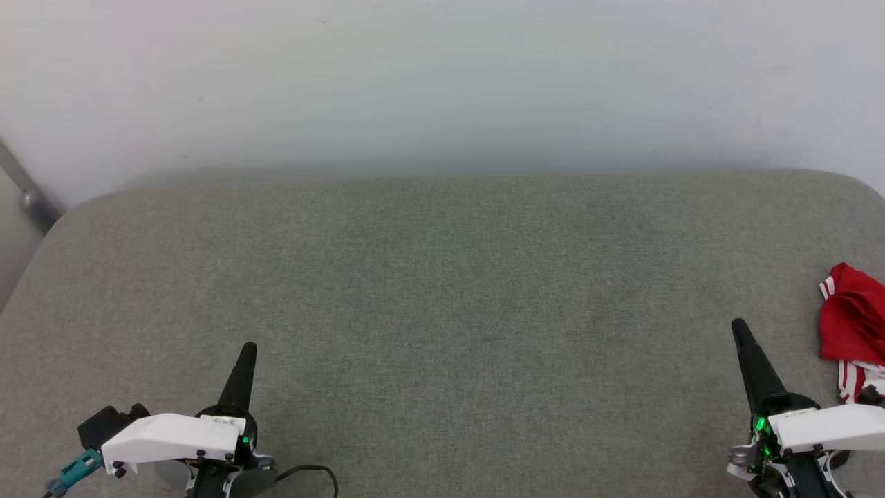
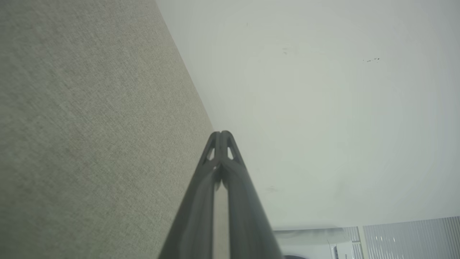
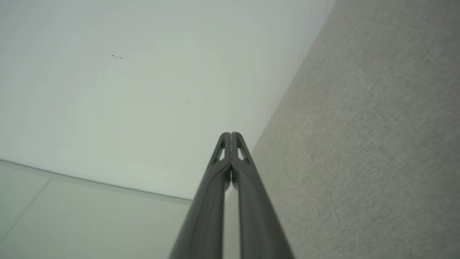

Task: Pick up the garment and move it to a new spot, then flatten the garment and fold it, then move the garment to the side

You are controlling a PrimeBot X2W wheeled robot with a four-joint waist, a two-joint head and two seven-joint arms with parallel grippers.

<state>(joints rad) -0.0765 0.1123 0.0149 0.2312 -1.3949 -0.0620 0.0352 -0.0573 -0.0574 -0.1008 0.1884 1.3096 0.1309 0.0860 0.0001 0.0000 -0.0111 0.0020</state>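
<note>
The garment [image 1: 854, 321], a crumpled red jersey T-shirt, lies at the right edge of the grey fabric-covered surface [image 1: 442, 290], near the right hand [image 1: 741, 332]. That hand and the left hand [image 1: 247, 353] are both closed and empty. The shirt looks soft, light and floppy, so a pinch on a raised fold should hold best.

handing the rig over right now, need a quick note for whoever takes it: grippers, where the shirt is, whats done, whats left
Left gripper: shut, empty, at the near left of the grey padded surface.
Right gripper: shut, empty, at the near right.
The garment: a crumpled red heap with striped white trim at the right edge of the head view, partly cut off, just right of the right gripper and not touching its fingers.
Done: nothing visible; the garment is not picked up.
Left: pick it up and move it, flatten, fold, set aside.
</note>
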